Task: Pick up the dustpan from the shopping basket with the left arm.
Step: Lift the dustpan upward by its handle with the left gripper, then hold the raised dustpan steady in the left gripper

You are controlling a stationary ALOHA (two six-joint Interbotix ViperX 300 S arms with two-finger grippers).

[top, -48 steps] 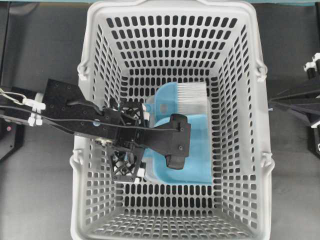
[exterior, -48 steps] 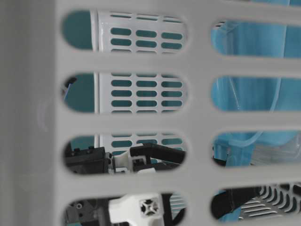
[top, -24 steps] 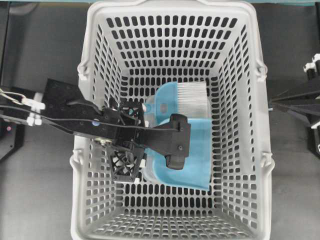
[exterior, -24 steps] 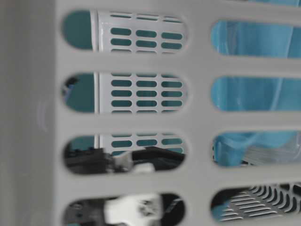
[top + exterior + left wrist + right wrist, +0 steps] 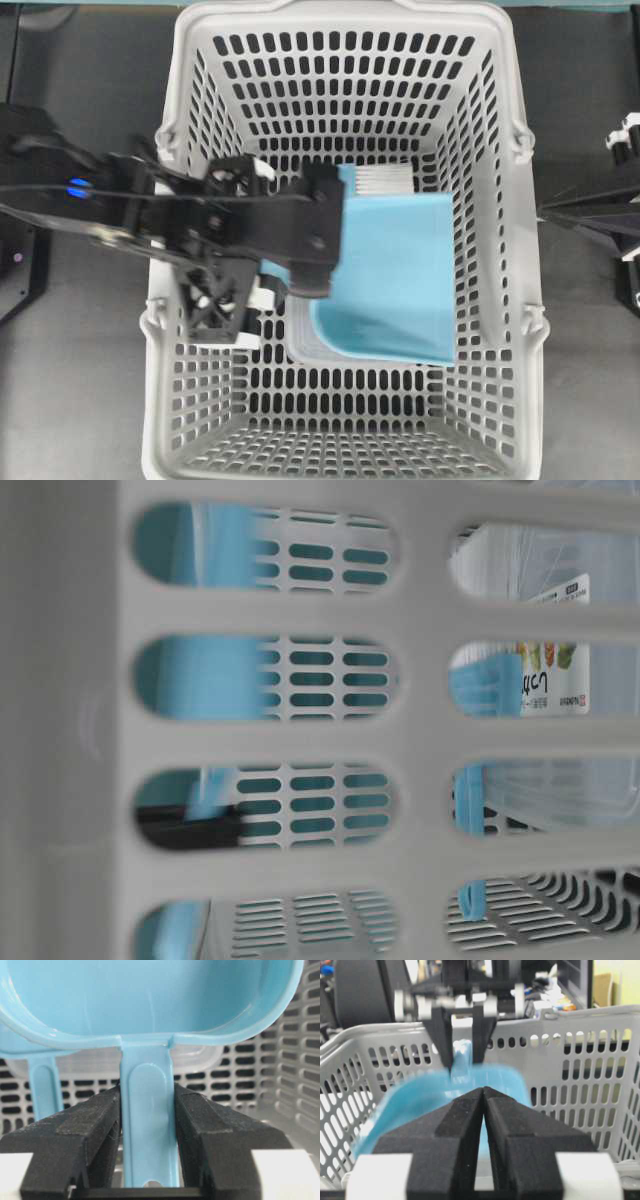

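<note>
The left gripper [image 5: 147, 1125] is clamped on the thin handle of the dustpan [image 5: 150, 995]; in the left wrist view both black fingers [image 5: 90, 1130] press against the sides of the handle, with the small hole of the handle just visible at the bottom. So the grasp, as I judge it, is made. From above, the dustpan [image 5: 395, 275] hangs inside the shopping basket [image 5: 200, 60], and its flat blue side faces up and hides most of what lies under it. Only a strip of white bristles of the hand brush [image 5: 385, 178] shows beyond its far edge, and a pale clear thing peeks out at its near left corner; I cannot tell what that is. In the right wrist view the dustpan [image 5: 445, 1095] is blurred and seems to be raised, its handle reaching near the level of the basket rim, but I cannot say that it is clear of the walls. The table-level view shows blue patches through the oval slots, too blurred to place. The right gripper [image 5: 484, 1110] waits outside the basket on the dark counter [image 5: 90, 400] side, with its fingers pressed together and holding nothing. What is left, I think, is only to carry the dustpan fully up above the rim without catching it on the wall.
</note>
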